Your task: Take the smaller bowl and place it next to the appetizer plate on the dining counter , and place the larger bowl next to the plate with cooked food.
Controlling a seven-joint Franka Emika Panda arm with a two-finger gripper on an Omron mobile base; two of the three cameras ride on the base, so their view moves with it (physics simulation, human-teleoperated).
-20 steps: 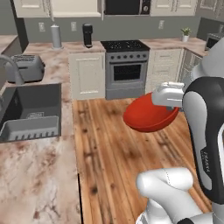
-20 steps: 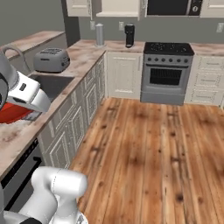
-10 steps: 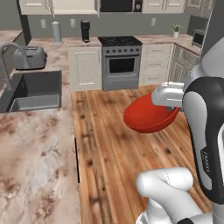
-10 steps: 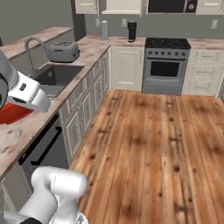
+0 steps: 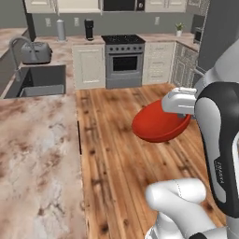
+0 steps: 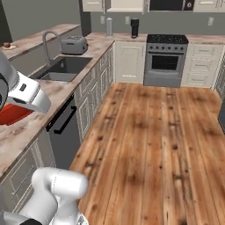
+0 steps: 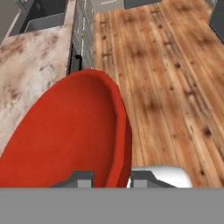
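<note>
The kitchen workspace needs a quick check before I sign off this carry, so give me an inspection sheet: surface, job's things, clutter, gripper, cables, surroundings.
Surface: marble worktop with a sink set into it.
Job's things: red bowl held tilted, off any surface, above the wooden floor.
Clutter: toaster beside the sink; a grey canister and a dark coffee maker on the back counter.
Gripper: gripper shut on the red bowl's rim.
Cables: nothing seen.
Surroundings: stove, pale cabinets.

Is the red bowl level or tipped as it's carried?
Tipped. The smaller bowl hangs slanted from the claw, which is clamped on its rim.
</note>
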